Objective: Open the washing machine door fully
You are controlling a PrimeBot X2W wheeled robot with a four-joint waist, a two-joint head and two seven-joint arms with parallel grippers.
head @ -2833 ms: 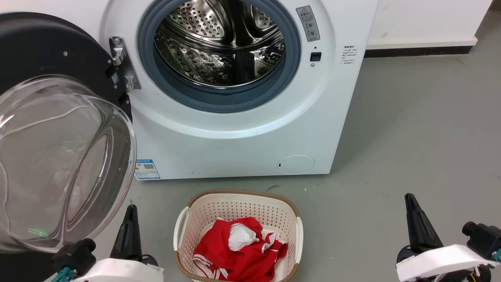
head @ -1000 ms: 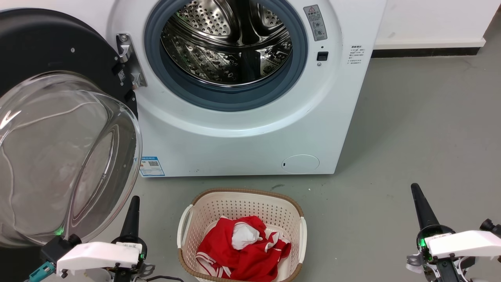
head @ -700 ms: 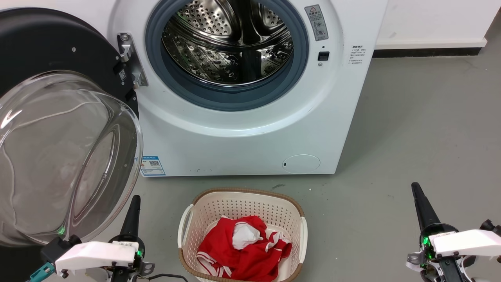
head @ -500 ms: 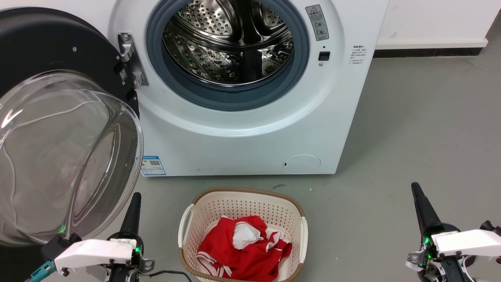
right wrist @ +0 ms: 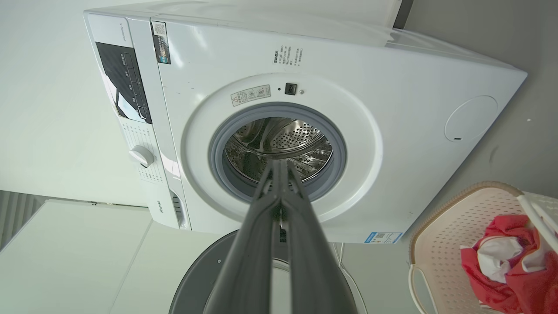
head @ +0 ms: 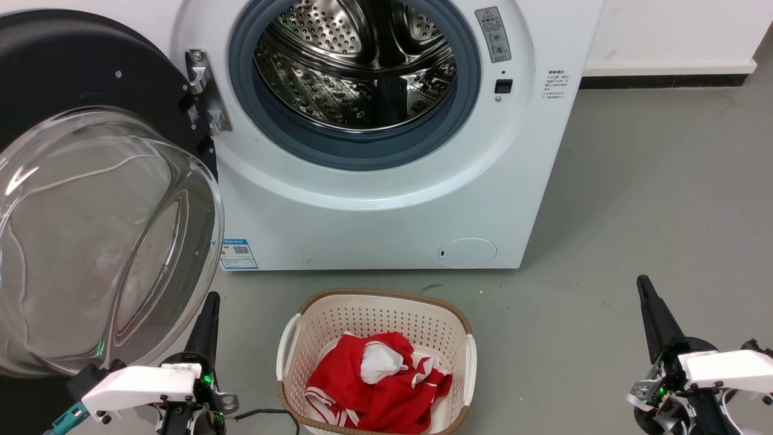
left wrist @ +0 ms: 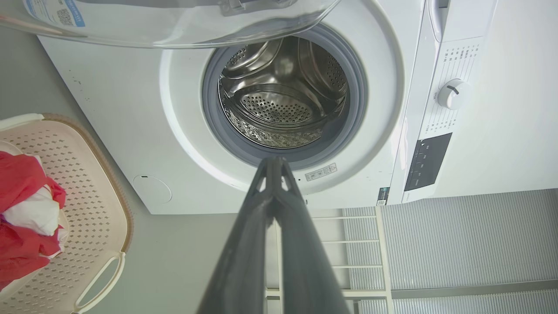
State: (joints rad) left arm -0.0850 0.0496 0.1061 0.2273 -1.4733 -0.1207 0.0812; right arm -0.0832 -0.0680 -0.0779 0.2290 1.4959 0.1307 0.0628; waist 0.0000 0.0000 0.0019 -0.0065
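Observation:
The washing machine door (head: 66,66) stands swung out to the left of the machine on its metal hinge (head: 202,90), and its clear glass bowl (head: 102,241) bulges toward me. The steel drum (head: 356,66) lies exposed. My left gripper (head: 212,297) is shut and empty, just below and to the right of the bowl's lower rim, apart from it. In the left wrist view the left gripper (left wrist: 273,160) points at the drum, with the bowl (left wrist: 174,22) along the top. My right gripper (head: 642,281) is shut and empty over the floor at the right. The right wrist view shows the right gripper (right wrist: 279,163) aimed at the drum.
A cream laundry basket (head: 290,344) holding red and white clothes (head: 374,380) sits on the grey floor in front of the machine, between my two arms. A small round white flap (head: 468,252) marks the machine's lower front. Bare floor (head: 634,181) spreads to the right.
The whole head picture has drifted slightly to the right, so the camera moved. Both wrists rolled over earlier and now sit at about the same height. The door keeps its angle to the machine.

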